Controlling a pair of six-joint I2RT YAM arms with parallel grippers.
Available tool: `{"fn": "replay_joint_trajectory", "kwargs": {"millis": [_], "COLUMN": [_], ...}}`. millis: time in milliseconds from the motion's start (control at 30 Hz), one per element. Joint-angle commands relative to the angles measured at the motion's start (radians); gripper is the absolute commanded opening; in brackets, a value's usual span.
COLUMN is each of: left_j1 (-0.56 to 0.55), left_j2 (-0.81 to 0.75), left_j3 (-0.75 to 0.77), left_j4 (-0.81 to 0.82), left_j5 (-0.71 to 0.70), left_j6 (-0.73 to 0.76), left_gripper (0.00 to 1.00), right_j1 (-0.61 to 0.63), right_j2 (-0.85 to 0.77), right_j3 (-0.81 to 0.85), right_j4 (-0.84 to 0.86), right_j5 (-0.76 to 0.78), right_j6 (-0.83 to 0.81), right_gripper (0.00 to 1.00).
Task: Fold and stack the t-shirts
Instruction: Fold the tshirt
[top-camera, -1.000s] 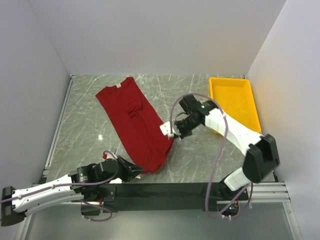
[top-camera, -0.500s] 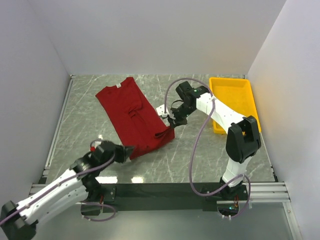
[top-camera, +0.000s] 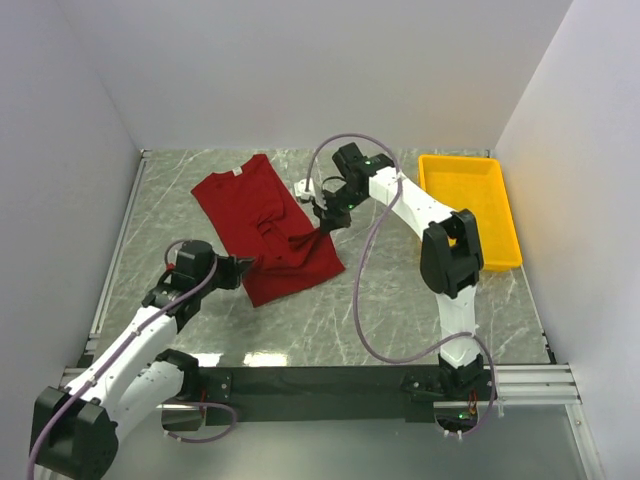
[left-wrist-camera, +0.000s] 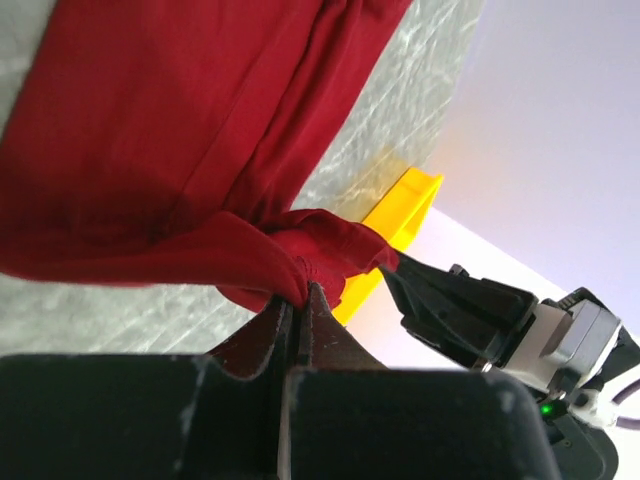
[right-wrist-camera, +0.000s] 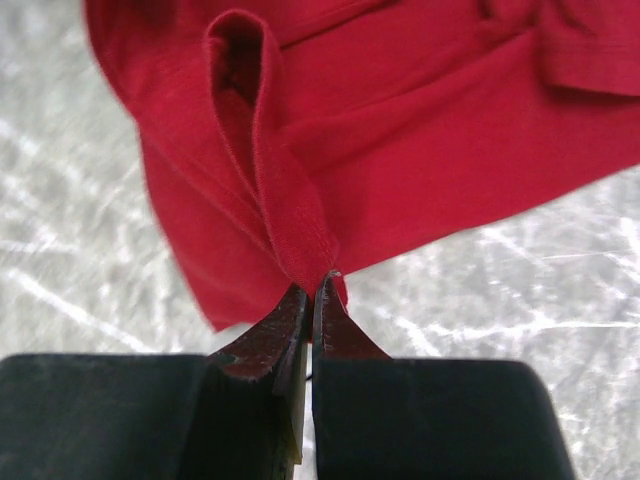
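You see one maroon t-shirt (top-camera: 255, 215) and one yellow tray (top-camera: 470, 212); the left end effector (top-camera: 244, 267) and right end effector (top-camera: 322, 222) each clamp the t-shirt.

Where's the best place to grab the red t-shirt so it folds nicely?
Probably the bottom edge, one end per arm, each coming in low from its own side. The t-shirt lies with its collar flat at the far end, so that near edge is free to lift over. The left gripper and right gripper pinch it there now, jaws shut on bunched cloth.
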Motion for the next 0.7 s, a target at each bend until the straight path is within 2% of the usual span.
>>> {"fn": "replay_joint_trajectory", "kwargs": {"millis": [0,167,300,667], "left_j1": [0.075,0.166,0.250,0.315], "left_j2": [0.022,0.054,0.132,0.403], "left_j3": [0.008,-0.004,0.007,0.116], "left_j4": [0.060,0.075,0.132,0.233], "left_j5": [0.072,0.123,0.183,0.293], "left_j6": [0.080,0.138,0.190,0.319], "left_gripper": [0.00,0.00,0.00,0.00], "right_j1": [-0.002,-0.001,0.001,0.014], "right_j2": [0.048,0.120,0.173,0.237], "right_j3": [0.107,0.187,0.245,0.288], "right_j4": [0.055,0.136,0.154,0.214], "right_j5": [0.002,0.051,0.073,0.081], "right_j6": [0.118,0.248,0.293,0.333], "right_gripper": [0.00,0.00,0.00,0.00]}}
